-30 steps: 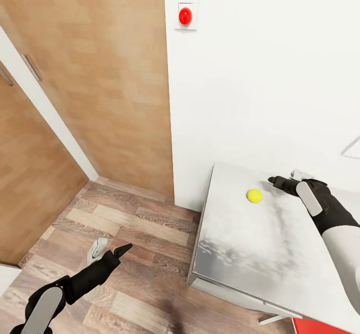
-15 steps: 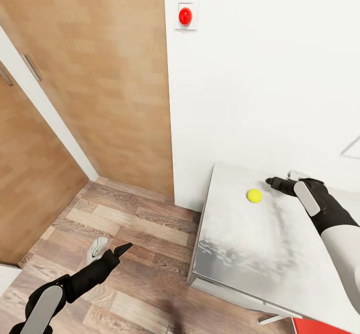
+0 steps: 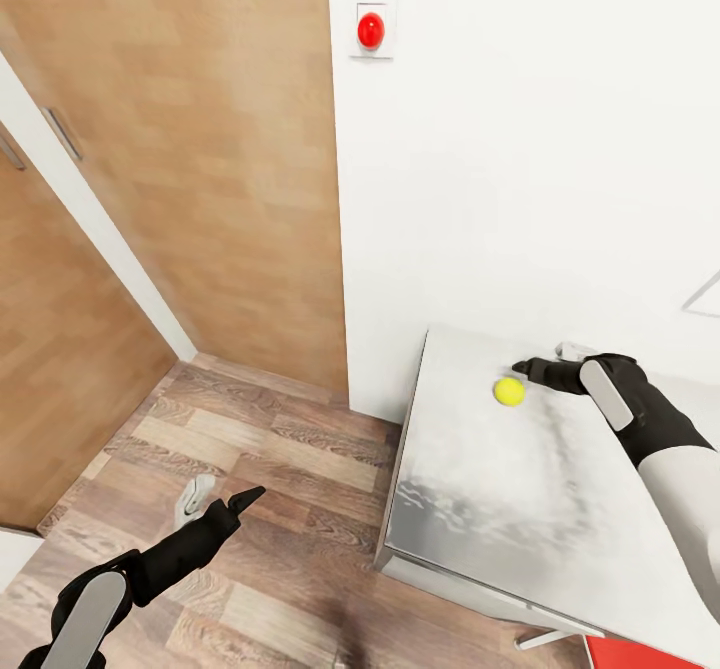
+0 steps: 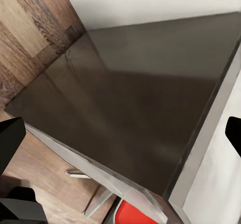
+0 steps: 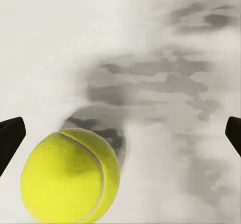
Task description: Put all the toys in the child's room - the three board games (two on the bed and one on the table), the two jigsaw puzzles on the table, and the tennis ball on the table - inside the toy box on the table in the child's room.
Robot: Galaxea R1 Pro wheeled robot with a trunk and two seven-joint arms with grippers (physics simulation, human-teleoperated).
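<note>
So your tennis ball point(image 3: 509, 391) is sitting on the table point(image 3: 480, 509), toward the wall side of the top and a fair way in from the table's left edge. It's a small bright yellow-green ball. In the right wrist view point(image 5: 70, 175) you can see the pale curved seam running across it and a soft dark shadow on the table right beside it. The fuzz looks pretty smooth in this render, honestly.

The table top itself is light grey and glossy, with smeary darker reflections across the middle. A bit of something red point(image 3: 640, 654) peeks out under the table's near edge.

Your right gripper point(image 3: 530, 369) is just beside the ball, on the wall side of it, low over the table. Its fingers point(image 5: 10, 141) are spread wide apart with nothing between them, and the ball sits off toward one fingertip rather than centred in the gap. I can't tell whether a finger actually touches the ball.

Your left gripper point(image 3: 222, 502) hangs out over the wood-plank floor point(image 3: 260, 549), well apart from the table, and its fingers point(image 4: 10, 143) are also released and empty.

On the white wall above the table there's a red button point(image 3: 371, 30) on a white plate.
</note>
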